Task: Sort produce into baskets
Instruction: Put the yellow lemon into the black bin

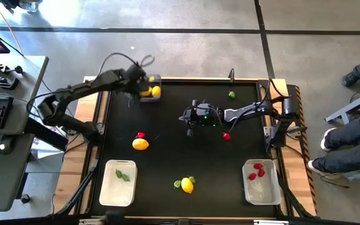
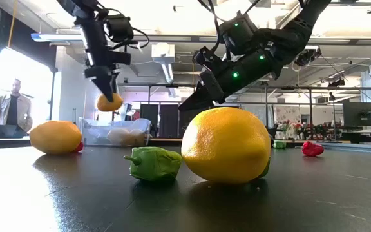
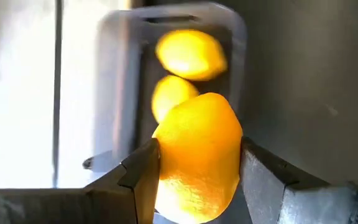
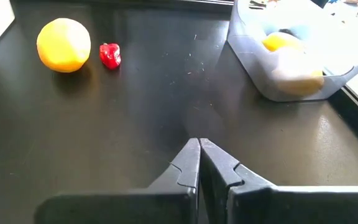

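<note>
My left gripper [image 2: 108, 87] hangs over the dark grey basket [image 1: 157, 79] at the table's far left, shut on a yellow-orange lemon [image 3: 197, 155]. Two more lemons [image 3: 190, 53] lie in that basket. My right gripper [image 1: 191, 125] waits shut and bare above the middle of the table. On the table lie a lemon [image 1: 140, 144] with a red piece [image 1: 141, 135] beside it, a lemon [image 1: 187, 184] touching a green piece [image 1: 177, 184], another red piece [image 1: 226, 135] and a green piece [image 1: 231, 95]. My left gripper pinches the lemon by its two opposite sides [image 3: 166, 163] between its two fingers [image 3: 143, 177]. The fingers come from above, pointing steeply down. The lemon hangs at the fingertips [image 2: 109, 102], lifted clear above the basket's rim.
A white basket [image 1: 109, 190] holding green pieces stands at the near left, and a white basket [image 1: 266, 194] holding red pieces at the near right. The raised table rim [image 1: 186, 81] runs along the far side. A person's legs [image 1: 355, 134] are beyond the right edge.
</note>
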Robot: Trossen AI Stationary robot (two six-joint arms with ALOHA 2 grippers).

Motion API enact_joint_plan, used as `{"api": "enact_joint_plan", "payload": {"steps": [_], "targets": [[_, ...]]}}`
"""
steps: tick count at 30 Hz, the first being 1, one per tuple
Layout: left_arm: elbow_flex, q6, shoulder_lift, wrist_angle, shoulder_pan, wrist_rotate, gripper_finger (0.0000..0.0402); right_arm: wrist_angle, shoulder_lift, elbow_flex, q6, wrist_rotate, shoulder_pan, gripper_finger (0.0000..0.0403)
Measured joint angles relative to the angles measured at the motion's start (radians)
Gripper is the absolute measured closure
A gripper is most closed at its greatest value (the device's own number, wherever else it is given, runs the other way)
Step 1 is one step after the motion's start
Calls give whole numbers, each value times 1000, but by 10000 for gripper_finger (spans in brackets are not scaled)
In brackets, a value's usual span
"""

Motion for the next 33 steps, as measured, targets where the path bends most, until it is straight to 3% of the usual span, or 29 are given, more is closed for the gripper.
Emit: {"api": "enact_joint_plan", "payload": {"steps": [6,17,22,33], "targets": [[123,-102,144,-11,137,43,238,0,0,0,0,-1,0,403],[263,-218,435,-37,269,-17,239,0,0,0,-7,-6,0,403],[281,-229,447,-29,256,-54,231,0,0,0,-4,-3,0,403],[272,-276,341,-13,231,-35,162,-4,0,0,-7,-3,0,403]]}}
